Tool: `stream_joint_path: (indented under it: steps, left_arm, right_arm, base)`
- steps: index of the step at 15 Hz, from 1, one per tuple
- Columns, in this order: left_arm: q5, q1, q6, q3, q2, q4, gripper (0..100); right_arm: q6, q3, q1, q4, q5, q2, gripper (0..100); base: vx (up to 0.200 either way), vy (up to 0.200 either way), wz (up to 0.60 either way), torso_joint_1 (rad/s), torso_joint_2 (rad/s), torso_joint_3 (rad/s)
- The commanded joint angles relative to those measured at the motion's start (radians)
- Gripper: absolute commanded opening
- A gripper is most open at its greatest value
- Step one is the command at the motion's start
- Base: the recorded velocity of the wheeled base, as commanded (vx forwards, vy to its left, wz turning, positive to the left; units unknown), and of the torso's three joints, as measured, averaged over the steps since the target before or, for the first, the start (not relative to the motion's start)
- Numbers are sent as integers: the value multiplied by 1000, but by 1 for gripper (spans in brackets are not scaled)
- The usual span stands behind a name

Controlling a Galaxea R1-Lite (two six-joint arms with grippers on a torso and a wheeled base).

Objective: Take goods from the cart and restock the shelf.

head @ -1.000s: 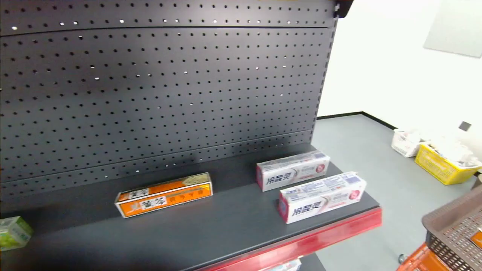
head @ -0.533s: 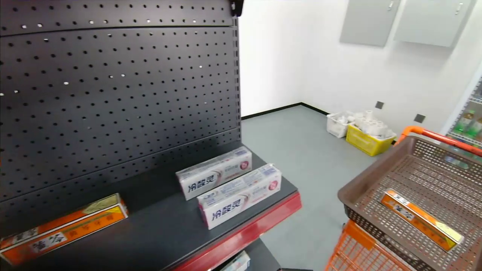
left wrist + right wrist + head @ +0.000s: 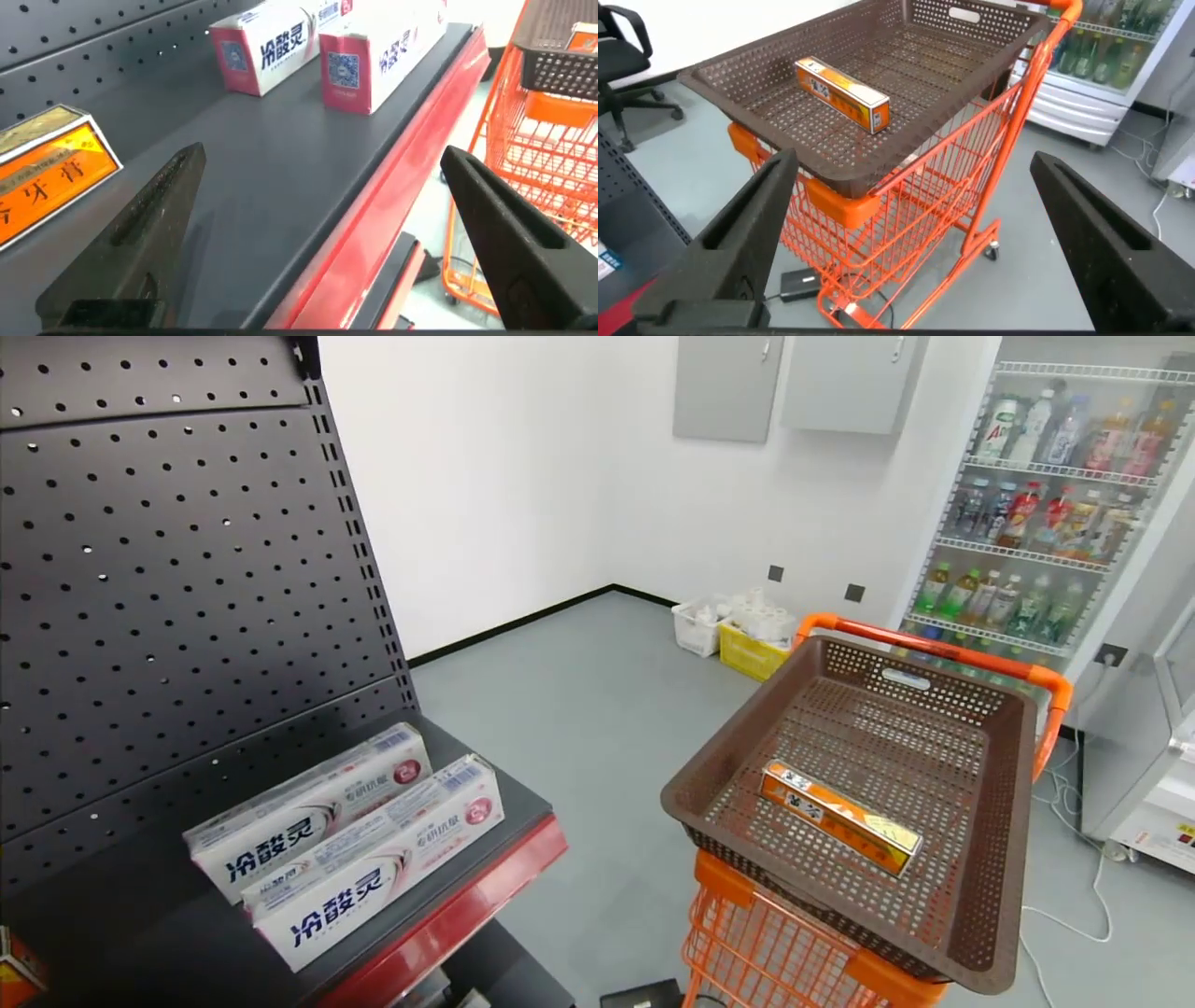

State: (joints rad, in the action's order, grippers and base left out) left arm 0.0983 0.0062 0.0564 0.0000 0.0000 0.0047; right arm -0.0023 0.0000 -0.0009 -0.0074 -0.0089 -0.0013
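Long orange cardboard toothpaste box (image 3: pixel 838 817), flat and slantwise on the floor of the brown perforated plastic basket (image 3: pixel 1013 803). Lies apart from the basket's walls. Basket set on top of the orange wire cart (image 3: pixel 766 957), beside the black metal shelf (image 3: pixel 140 933) with its red front edge. On the shelf, two long white cardboard boxes (image 3: pixel 308 807) side by side near its end, in front of the black pegboard panel (image 3: pixel 187 569). Farther along the shelf, a second orange box (image 3: pixel 47 173). Left end effector (image 3: pixel 322 163) just above the shelf board, fingers spread wide. Right end effector (image 3: pixel 910 168) near the cart, short of the basket, likewise spread wide.
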Motion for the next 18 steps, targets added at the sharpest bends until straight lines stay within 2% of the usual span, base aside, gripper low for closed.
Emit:
stream_joint_path:
  steps: [1, 9, 10, 11, 12, 14, 15, 16, 18]
  left_arm:
    - [0, 0, 0, 0, 0, 0, 100]
    - [0, 0, 0, 0, 0, 0, 100]
    - [0, 0, 0, 0, 0, 0, 100]
    - [0, 0, -1, 0, 0, 0, 100]
    - [0, 0, 3, 0, 0, 0, 100]
    - [0, 0, 2, 0, 0, 0, 100]
    - [0, 0, 0, 0, 0, 0, 100]
    - [0, 0, 0, 0, 0, 0, 100]
    - [0, 0, 0, 0, 0, 0, 100]
  right_arm:
    - [-1, 0, -1, 0, 1, 1, 100]
    - [4, -26, 4, 0, 14, 10, 100]
    - [58, -244, -1, 37, 18, 267, 100]
    - [74, -272, -8, 49, 18, 313, 100]
    - [78, -354, -34, 64, -9, 402, 100]
    - [74, -448, -73, 73, -103, 629, 100]
    - [91, -551, -113, 53, -158, 825, 100]
    - [90, -618, -157, 0, -155, 952, 100]
    - [38, -667, -172, -114, 37, 1074, 100]
  base:
    - [0, 0, 0, 0, 0, 0]
    - [0, 0, 0, 0, 0, 0]
    - [0, 0, 0, 0, 0, 0]
    - [0, 0, 0, 0, 0, 0]
    - [0, 0, 0, 0, 0, 0]
    - [0, 0, 0, 0, 0, 0]
    - [0, 0, 0, 0, 0, 0]
    - [0, 0, 0, 0, 0, 0]
    - [0, 0, 0, 0, 0, 0]
